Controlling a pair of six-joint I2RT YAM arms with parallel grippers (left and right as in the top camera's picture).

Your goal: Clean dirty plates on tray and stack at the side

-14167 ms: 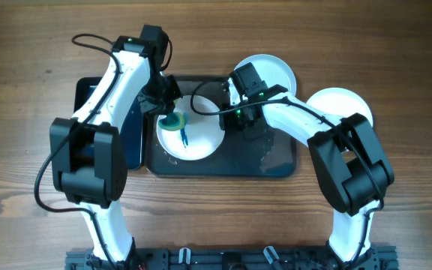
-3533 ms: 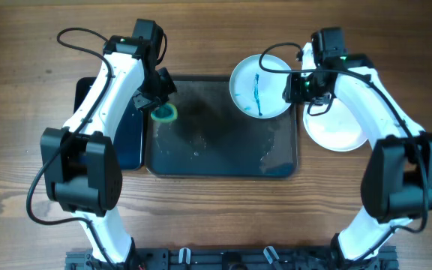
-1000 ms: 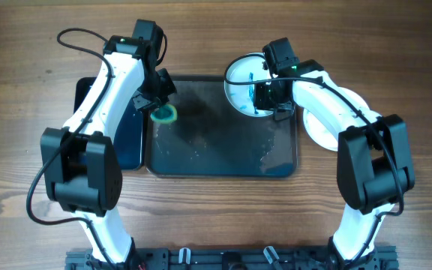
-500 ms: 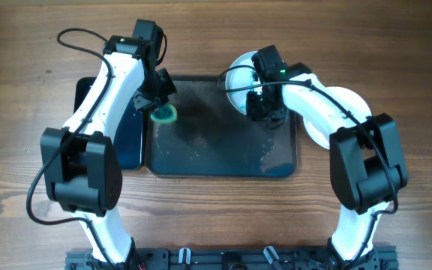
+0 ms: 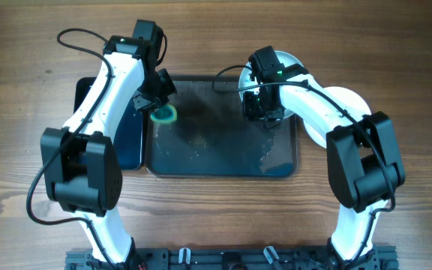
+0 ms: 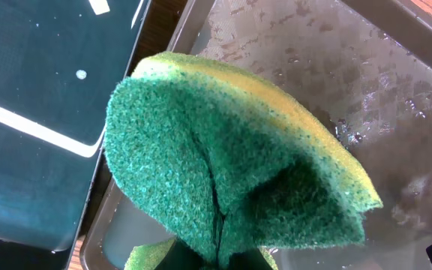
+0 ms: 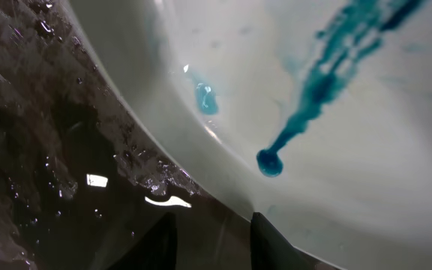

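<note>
1. Right gripper (image 5: 265, 112) is at the dirty plate (image 7: 336, 150), at the far right corner of the tray. The left arm has not moved.
2. Far left: the black tray (image 6: 28, 165) lies beside the big tray, untouched.
3. Left gripper (image 5: 158, 107) is squeezed tight on the folded sponge (image 6: 223, 165), held over the tray's far left corner, wet tray floor below.
4. Tray middle is bare, with water drops on it and no plate lying flat there.
5. The right gripper's jaws sit either side of the dirty plate's rim and are part open. The plate is at the tray's far right part, its blue smear (image 7: 328, 82) facing up.
6. Step in hand: get a grip on the plate by its rim. Next, lower it flat near the tray middle and keep a pinch on the rim so it does not slide on the wet floor. Then bring the sponge across onto the smear.
7. Right side: clean plate (image 5: 352, 100) on the counter (image 5: 21, 45), partly under the right arm; the stack goes there.
</note>
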